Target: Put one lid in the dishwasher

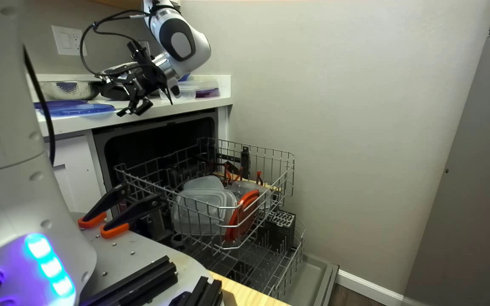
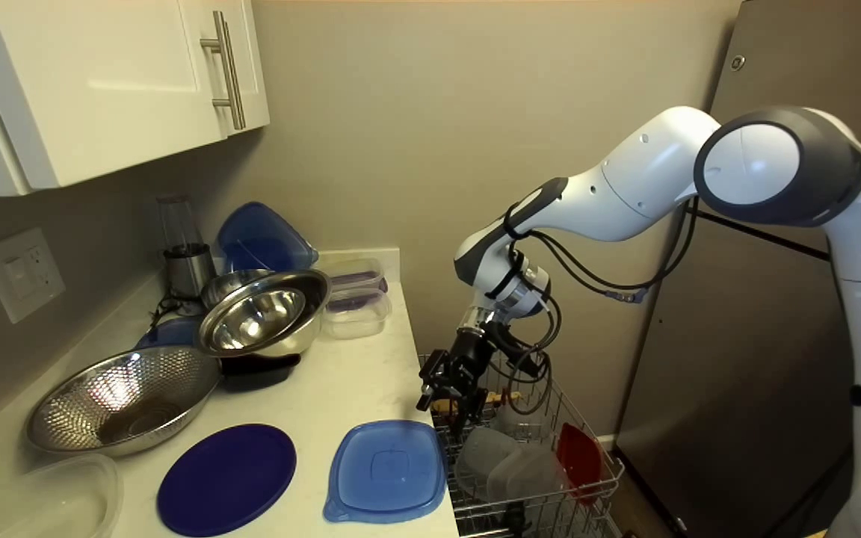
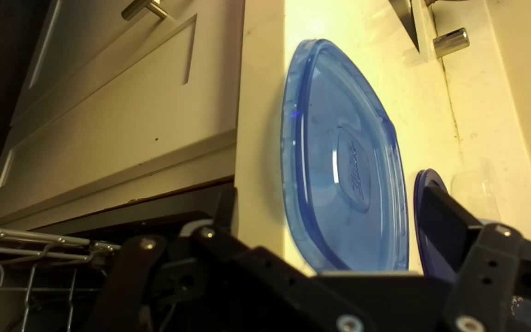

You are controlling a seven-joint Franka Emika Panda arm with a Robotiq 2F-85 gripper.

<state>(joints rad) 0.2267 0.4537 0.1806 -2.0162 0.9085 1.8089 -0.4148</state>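
The medium-blue lid lies flat on the white counter, close to the edge above the dishwasher. In the wrist view the lid fills the middle, seen past my spread fingers. My gripper is open, with nothing held between its fingertips. In an exterior view the gripper hangs by the counter's front edge, to the right of the lid and apart from it. Below, the dishwasher stands open with its grey wire upper rack pulled out. The rack also shows at lower left in the wrist view.
Clear containers and a red-orange piece occupy the rack. On the counter are a dark purple round lid, a colander, metal bowls and clear tubs. A wall cabinet overhangs the counter.
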